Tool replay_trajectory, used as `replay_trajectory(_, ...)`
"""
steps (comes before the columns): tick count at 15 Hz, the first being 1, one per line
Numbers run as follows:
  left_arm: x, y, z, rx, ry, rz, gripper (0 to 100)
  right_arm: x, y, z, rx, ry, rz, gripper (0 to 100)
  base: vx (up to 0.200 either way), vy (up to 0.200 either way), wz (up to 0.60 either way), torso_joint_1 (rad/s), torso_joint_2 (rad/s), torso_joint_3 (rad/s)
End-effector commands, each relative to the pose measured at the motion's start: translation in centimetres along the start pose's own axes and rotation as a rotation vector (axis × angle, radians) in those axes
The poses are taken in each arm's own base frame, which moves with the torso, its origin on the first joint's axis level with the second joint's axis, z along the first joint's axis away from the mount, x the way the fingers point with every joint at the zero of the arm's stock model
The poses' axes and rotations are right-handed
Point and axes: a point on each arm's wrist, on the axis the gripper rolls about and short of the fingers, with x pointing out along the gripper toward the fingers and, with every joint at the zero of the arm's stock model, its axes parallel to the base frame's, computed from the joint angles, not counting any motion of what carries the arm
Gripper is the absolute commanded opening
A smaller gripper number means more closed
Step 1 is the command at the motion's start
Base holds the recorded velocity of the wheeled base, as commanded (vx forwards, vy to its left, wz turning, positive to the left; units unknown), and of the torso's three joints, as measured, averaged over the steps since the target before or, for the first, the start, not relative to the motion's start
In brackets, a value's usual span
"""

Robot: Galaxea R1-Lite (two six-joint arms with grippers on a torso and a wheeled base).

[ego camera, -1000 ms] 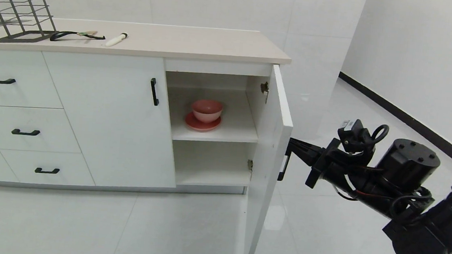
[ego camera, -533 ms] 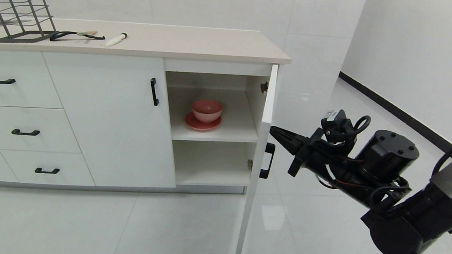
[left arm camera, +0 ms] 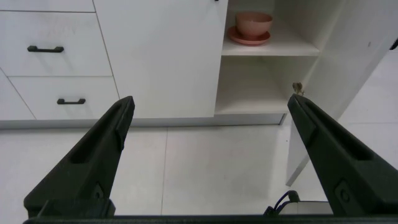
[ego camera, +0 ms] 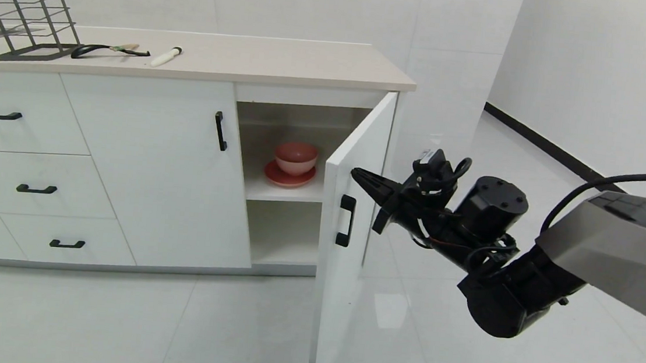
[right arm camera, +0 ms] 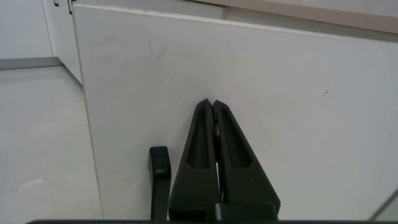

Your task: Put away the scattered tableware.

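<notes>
A pink bowl (ego camera: 296, 157) sits on a red plate (ego camera: 288, 177) on the upper shelf of the open cabinet; the bowl (left arm camera: 254, 22) and plate (left arm camera: 249, 38) also appear in the left wrist view. The white cabinet door (ego camera: 347, 236) stands about half open, with a black handle (ego camera: 345, 221). My right gripper (ego camera: 356, 174) is shut, its tip at the door's outer face just beside the handle. In the right wrist view its shut fingers (right arm camera: 211, 106) point at the door (right arm camera: 292, 87), near the handle (right arm camera: 160, 180). My left gripper (left arm camera: 210, 99) is open and holds nothing, low above the floor facing the cabinet.
A black wire rack (ego camera: 23, 3) stands on the counter's far left, with a black-handled utensil (ego camera: 106, 49) and a white-handled one (ego camera: 166, 56) beside it. Three drawers (ego camera: 36, 188) are at the left. Bare tiled floor lies in front.
The cabinet door has swung from wide open toward the cabinet. My right gripper has moved left along with it, staying near the handle. Bowl and plate have not moved.
</notes>
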Motion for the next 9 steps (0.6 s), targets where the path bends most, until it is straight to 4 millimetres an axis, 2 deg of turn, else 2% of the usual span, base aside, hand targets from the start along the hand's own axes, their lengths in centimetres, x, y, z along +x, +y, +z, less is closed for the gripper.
replay_trajectory(1,0.0,0.0,0.0,0.000,0.000,-0.001,100,1.1,0.1,-1.8,0.006,0.008,0.011,0,0.000,0.200,0.00,0.002,0.00,0.002)
replay_trajectory(4,0.0,0.0,0.0,0.000,0.000,-0.001,100,2.2,0.2,-2.5,0.004,-0.005,-0.005,0,0.000,0.200,0.00,0.007,0.00,0.004)
replay_trajectory(9,0.0,0.0,0.0,-0.002,-0.001,0.000,100,3.3,0.1,-2.2,0.003,-0.045,-0.014,0,0.000,0.200,0.00,0.001,0.00,0.002)
